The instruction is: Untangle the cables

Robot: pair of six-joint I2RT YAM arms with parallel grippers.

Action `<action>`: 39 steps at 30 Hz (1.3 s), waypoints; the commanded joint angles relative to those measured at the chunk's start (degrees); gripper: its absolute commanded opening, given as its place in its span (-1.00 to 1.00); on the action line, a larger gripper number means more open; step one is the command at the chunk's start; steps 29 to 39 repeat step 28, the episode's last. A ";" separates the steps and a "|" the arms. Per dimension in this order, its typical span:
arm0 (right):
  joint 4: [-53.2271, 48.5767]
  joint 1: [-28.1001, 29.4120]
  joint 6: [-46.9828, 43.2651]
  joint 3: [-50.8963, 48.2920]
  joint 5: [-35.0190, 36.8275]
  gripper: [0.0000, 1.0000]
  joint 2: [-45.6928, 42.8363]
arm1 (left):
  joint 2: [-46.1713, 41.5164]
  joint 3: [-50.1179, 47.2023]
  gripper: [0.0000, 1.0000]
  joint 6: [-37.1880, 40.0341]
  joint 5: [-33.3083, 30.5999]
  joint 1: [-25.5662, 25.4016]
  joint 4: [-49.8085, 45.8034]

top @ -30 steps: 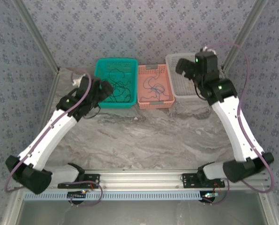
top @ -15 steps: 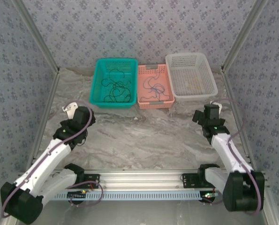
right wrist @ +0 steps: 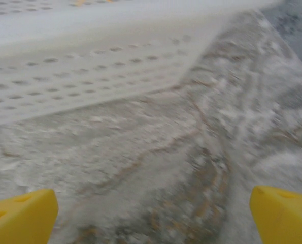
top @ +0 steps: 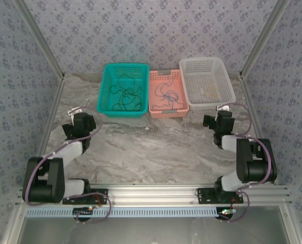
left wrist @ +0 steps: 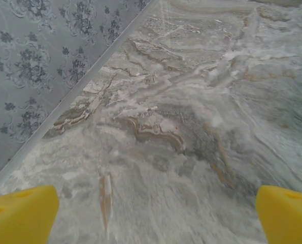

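**Arms folded back, cables sorted in three baskets**

Three plastic mesh baskets stand side by side, touching, along the far edge of the grey marbled counter [top: 156,147]. The teal rectangular basket [top: 104,87] on the left holds a loose heap of thin black cables [top: 124,94]. The salmon-pink basket [top: 167,114] in the middle holds a single thin blue cable [top: 166,95], curled in open loops. The white basket [top: 229,84] on the right holds one pale yellowish cable [top: 209,92], faint against the basket floor.

All the cables lie inside the baskets, well apart from both sets of jaws. The left arm [top: 79,126] is folded with its wrist low over the counter, nearer than the teal basket and off to its left. The left jaws stand wide apart, with the yellow fingertips [left wrist: 19,213] at the two lower corners of the wrist view and bare counter between them. The right arm [top: 219,124] is folded likewise, just in front of the white basket. The right jaws are also wide apart, with yellow fingertips [right wrist: 20,217] at the corners, bare counter between and the white basket's perforated wall blurred ahead.

One second ago the left arm reached out to the teal basket and the right arm stretched over the white one. Half a second ago both were halfway back. The cables lie as they did then.
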 commanded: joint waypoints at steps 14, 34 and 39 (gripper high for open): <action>13.51 -0.99 -2.95 -4.33 -7.42 0.98 2.01 | 13.26 -4.61 0.99 6.81 15.31 3.35 29.94; 14.33 -0.65 -3.17 -4.68 -6.97 0.97 2.03 | 12.98 -4.55 0.99 6.80 15.33 3.33 29.32; 14.33 -0.65 -3.17 -4.68 -6.97 0.97 2.03 | 12.98 -4.55 0.99 6.80 15.33 3.33 29.32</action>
